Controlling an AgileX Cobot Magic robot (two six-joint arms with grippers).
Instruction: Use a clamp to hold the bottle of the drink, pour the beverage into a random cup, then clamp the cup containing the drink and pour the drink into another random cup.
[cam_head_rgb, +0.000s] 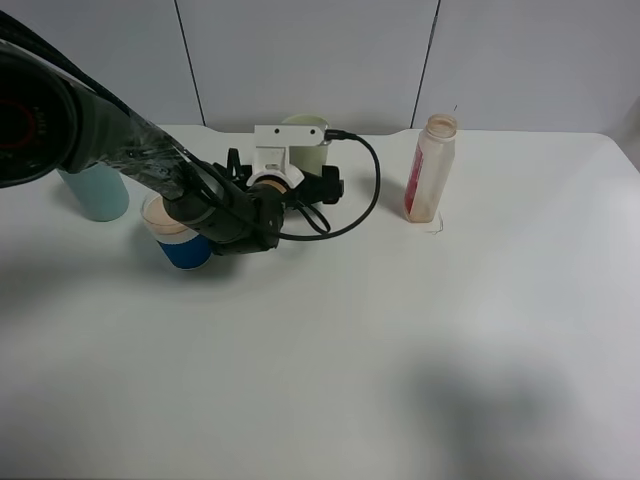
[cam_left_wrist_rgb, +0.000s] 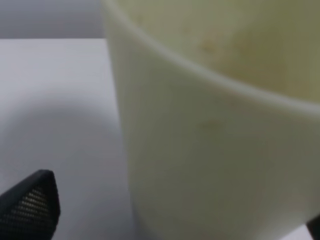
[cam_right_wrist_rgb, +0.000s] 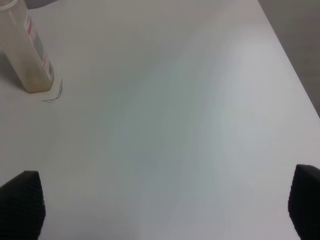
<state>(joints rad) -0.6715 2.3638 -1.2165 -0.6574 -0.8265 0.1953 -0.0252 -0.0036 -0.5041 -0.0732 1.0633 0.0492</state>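
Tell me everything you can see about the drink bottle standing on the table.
The drink bottle is slim, translucent plastic with a beige tint and a red-and-pink label down one side. It stands upright on the white table, toward the far right in the high view, alone, with nothing gripping or touching it. It looks nearly empty, with a darker tint near the base. A thin dark squiggle lies on the table by its foot. Whether a cap is on is unclear.

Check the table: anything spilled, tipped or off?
No spill seen; the bottle stands upright. Only oddity: a thin dark squiggle on the table by the bottle's base. Mark or thread, cannot tell.
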